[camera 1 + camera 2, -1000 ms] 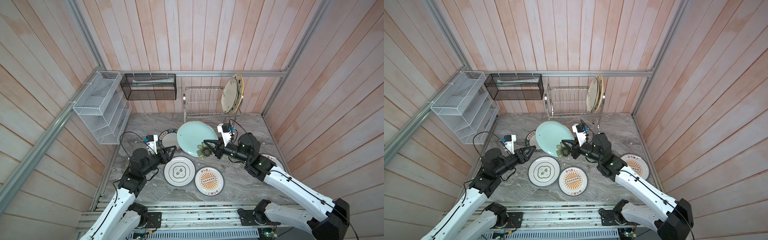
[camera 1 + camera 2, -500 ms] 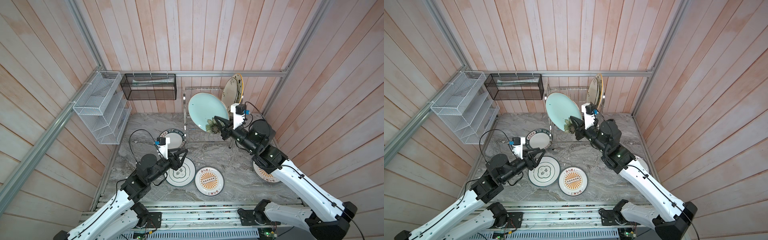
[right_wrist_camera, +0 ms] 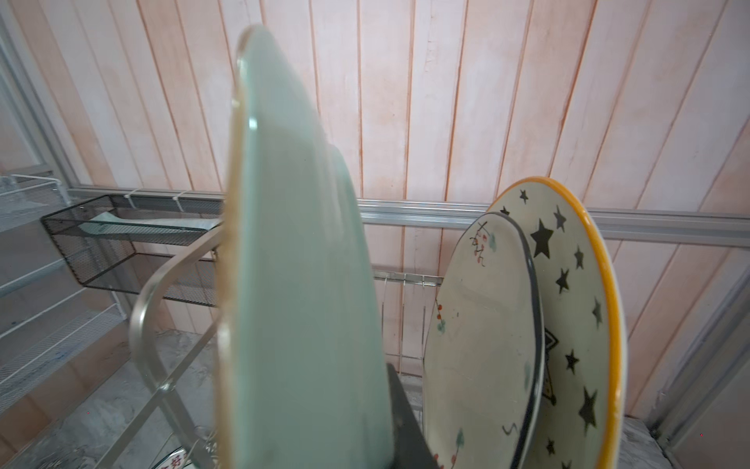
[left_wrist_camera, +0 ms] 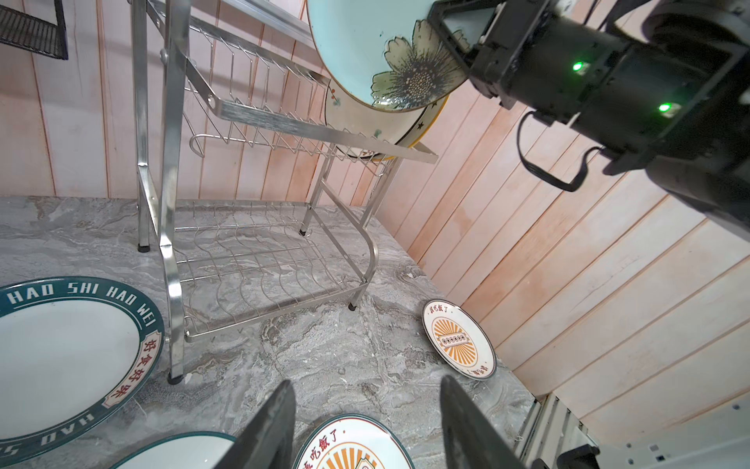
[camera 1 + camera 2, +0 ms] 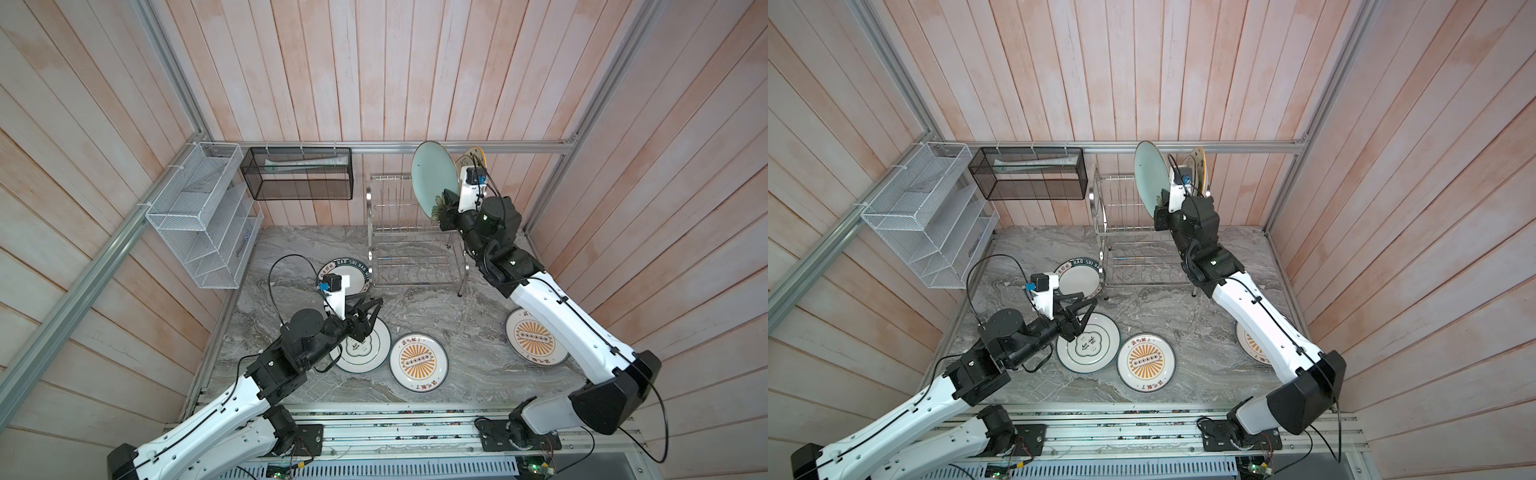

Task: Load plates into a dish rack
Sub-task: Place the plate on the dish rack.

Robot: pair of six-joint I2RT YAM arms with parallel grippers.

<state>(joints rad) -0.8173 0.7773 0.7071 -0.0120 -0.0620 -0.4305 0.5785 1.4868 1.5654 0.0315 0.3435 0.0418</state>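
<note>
the pale green plate (image 5: 434, 174) is gripped on edge by its lower rim in the closed right gripper (image 5: 443, 208) and held over the upper tier of the dish rack (image 5: 409, 249), just beside the cream floral plate (image 3: 483, 325) and the starred plate (image 3: 576, 304), both stood in that tier. the left gripper (image 4: 367, 381) is seen about half open with nothing in it, above the quatrefoil plate (image 5: 365, 349). the green-lettered plate (image 4: 69, 353), a sunburst plate (image 5: 418, 362) and a second sunburst plate (image 5: 534, 338) are laid flat on the marble table (image 5: 457, 324).

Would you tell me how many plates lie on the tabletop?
4: green-lettered plate beside the dish rack, quatrefoil plate near the left fingers, sunburst plate beside it, second sunburst plate partly under the right arm.
</note>
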